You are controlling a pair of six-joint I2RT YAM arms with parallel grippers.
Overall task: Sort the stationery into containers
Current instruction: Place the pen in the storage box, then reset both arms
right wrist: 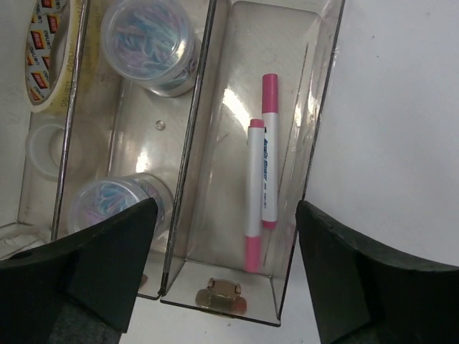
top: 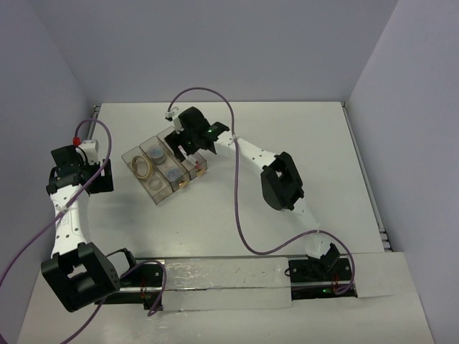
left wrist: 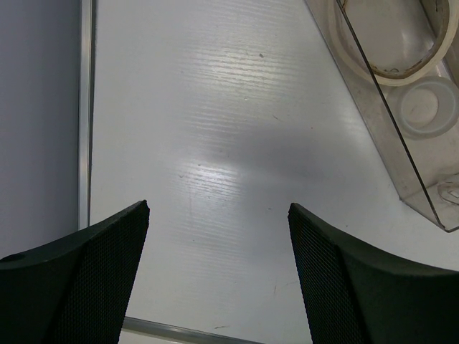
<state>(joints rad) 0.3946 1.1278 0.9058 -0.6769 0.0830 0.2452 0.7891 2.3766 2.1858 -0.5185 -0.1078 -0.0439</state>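
Where bin (right wrist: 323, 122) walls hem, pens (right wrist: 255, 186) lie.

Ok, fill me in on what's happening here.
Sorting looks done. The right gripper hovers over the bins, jaws open and empty. Both pens lie in one bin, both tubs in the middle one, the tape rings in the third. The left gripper hangs open over the table beside them.
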